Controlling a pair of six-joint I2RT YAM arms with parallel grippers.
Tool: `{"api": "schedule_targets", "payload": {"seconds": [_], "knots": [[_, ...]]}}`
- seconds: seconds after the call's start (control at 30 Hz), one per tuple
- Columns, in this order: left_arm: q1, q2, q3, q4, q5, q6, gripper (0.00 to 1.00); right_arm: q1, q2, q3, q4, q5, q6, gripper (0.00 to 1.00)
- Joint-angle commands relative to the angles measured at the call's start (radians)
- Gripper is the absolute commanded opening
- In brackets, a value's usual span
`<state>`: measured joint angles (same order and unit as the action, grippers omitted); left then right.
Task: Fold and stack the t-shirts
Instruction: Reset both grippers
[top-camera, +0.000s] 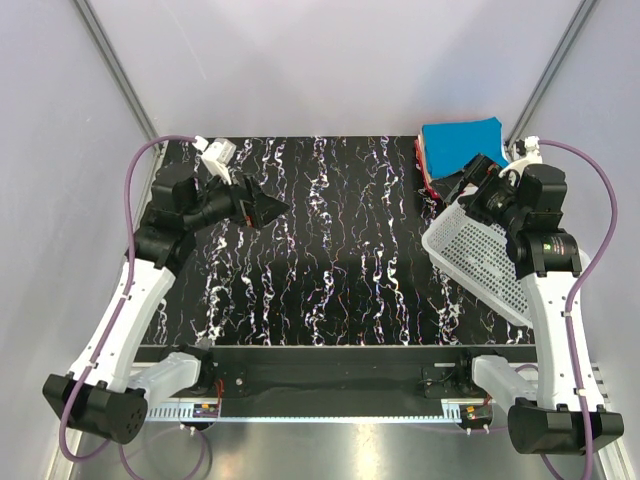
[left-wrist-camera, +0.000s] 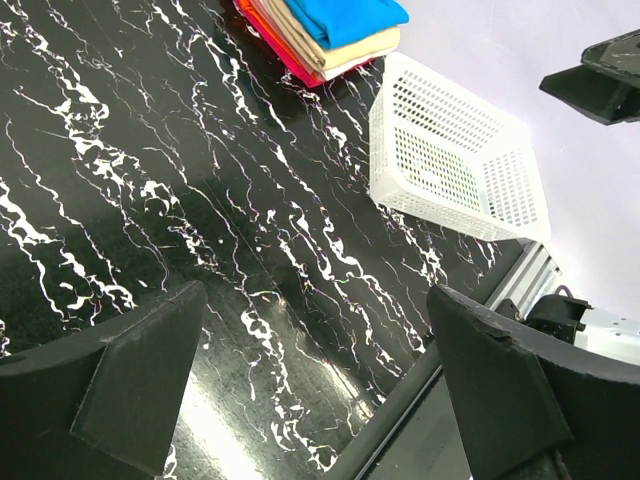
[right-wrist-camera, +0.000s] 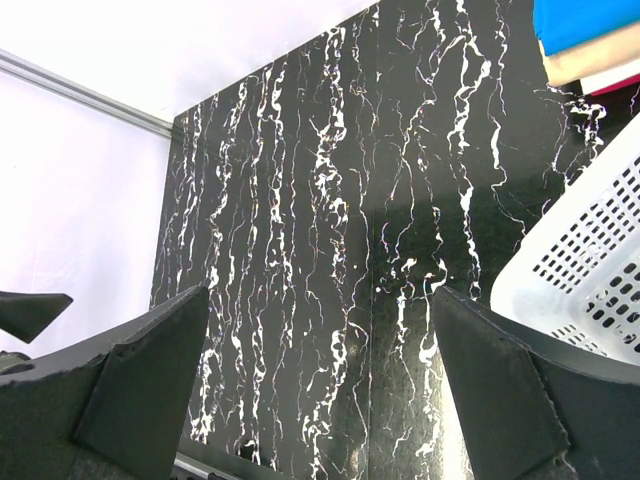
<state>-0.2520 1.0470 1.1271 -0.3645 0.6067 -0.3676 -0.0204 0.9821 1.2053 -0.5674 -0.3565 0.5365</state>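
Observation:
The t-shirts lie folded in one stack (top-camera: 455, 150) at the table's far right corner. A turquoise-blue one (left-wrist-camera: 345, 15) is on top, with a tan one (left-wrist-camera: 350, 48) under it and a red one (left-wrist-camera: 285, 52) lower down. The blue (right-wrist-camera: 590, 20) and tan (right-wrist-camera: 600, 62) ones also show in the right wrist view. My right gripper (top-camera: 458, 187) hovers open just in front of the stack, nothing between its fingers (right-wrist-camera: 320, 370). My left gripper (top-camera: 272, 208) stands open and empty over the far left of the table (left-wrist-camera: 320, 370), far from the stack.
A white perforated basket (top-camera: 470, 255) stands upright at the right of the black marbled table (top-camera: 330, 250), under my right arm. It also shows in the left wrist view (left-wrist-camera: 450, 160) and the right wrist view (right-wrist-camera: 590, 260). White walls enclose the table.

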Motion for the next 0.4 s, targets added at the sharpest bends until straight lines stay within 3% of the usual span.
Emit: {"api": "schedule_targets", "payload": {"seconds": [0.0,0.37], "knots": [[0.003,-0.033,0.017,0.050,0.011,-0.008,0.99,0.005,-0.016,0.002,0.012,0.019,-0.015,1.00],[0.003,-0.039,0.039,0.047,0.008,-0.013,0.99,0.004,-0.005,0.002,0.006,0.022,0.003,1.00]]}}
